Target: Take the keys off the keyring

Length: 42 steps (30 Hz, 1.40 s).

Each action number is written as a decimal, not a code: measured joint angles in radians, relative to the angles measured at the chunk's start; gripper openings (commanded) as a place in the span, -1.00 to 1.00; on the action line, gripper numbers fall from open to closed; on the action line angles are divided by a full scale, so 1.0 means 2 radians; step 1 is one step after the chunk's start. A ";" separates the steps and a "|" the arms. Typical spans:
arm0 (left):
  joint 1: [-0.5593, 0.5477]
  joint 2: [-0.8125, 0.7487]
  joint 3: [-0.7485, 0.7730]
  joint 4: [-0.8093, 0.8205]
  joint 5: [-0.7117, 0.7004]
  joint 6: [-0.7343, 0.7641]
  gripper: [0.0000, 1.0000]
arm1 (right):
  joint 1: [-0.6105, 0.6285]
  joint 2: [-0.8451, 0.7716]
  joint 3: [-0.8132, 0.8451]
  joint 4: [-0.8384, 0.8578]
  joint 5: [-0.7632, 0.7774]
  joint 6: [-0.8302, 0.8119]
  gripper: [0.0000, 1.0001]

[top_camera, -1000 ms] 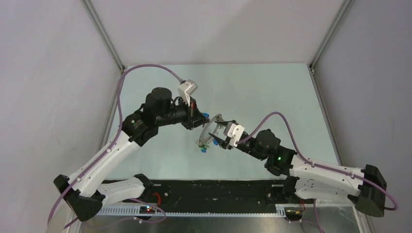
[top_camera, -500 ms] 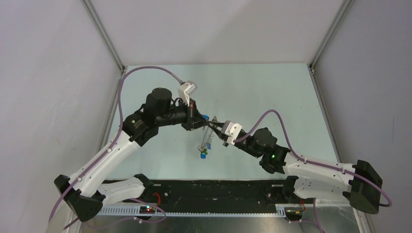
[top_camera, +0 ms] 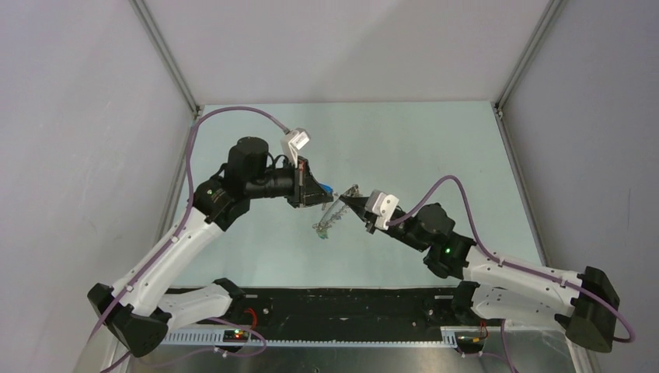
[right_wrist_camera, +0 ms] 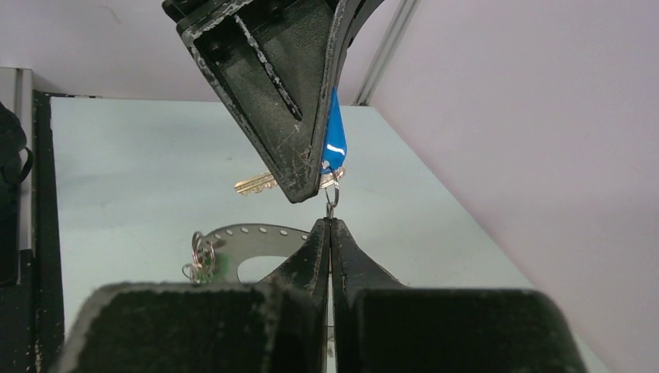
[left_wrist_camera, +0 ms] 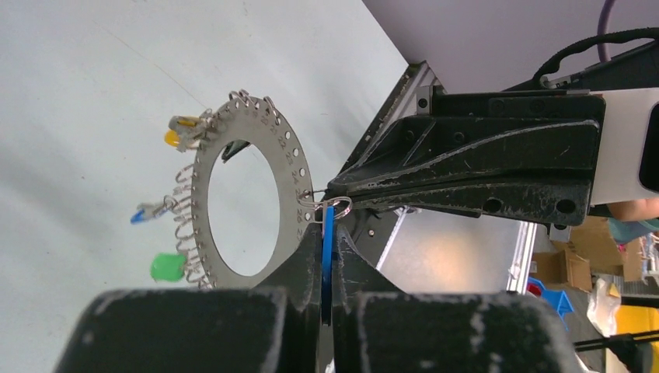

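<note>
- The left gripper (top_camera: 320,194) is sitting just left of frame centre in the top view. Its jaws are nearly together, clamping a blue tag (left_wrist_camera: 327,233) edge-on.
- The right gripper (top_camera: 351,200) is reaching in from the lower right and meeting the left gripper tip to tip. Its jaws are pressing shut, and the lower end of a small wire loop (right_wrist_camera: 331,199) is disappearing into the seam between them.
- The keyring (left_wrist_camera: 289,159), a flat perforated metal band, is hanging between the two grippers near frame centre. The wire loop is sitting at its rim beside the blue tag.
- In the left wrist view the keyring is facing the camera at centre-left, with the pale surface (left_wrist_camera: 93,70) behind it.
- The keys (left_wrist_camera: 175,202) are hanging from small rings along its left rim: a yellow key (left_wrist_camera: 179,134) at upper left, a blue key (left_wrist_camera: 144,211) at mid left and a green key (left_wrist_camera: 166,266) at lower left.
- In the right wrist view a bare metal key (right_wrist_camera: 252,185) is sticking out leftward from behind the left gripper's finger. The keyring band is lying below it.
</note>
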 measured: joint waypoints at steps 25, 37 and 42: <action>0.015 0.008 0.000 0.000 0.045 -0.010 -1.00 | -0.010 -0.047 -0.039 -0.022 -0.034 0.014 -0.09; 0.015 0.003 0.000 0.000 0.046 -0.011 -0.99 | -0.010 -0.011 -0.039 0.021 -0.045 0.014 -0.06; 0.014 0.003 0.000 0.000 0.045 -0.011 -1.00 | -0.010 0.008 -0.039 0.049 -0.049 0.018 -0.13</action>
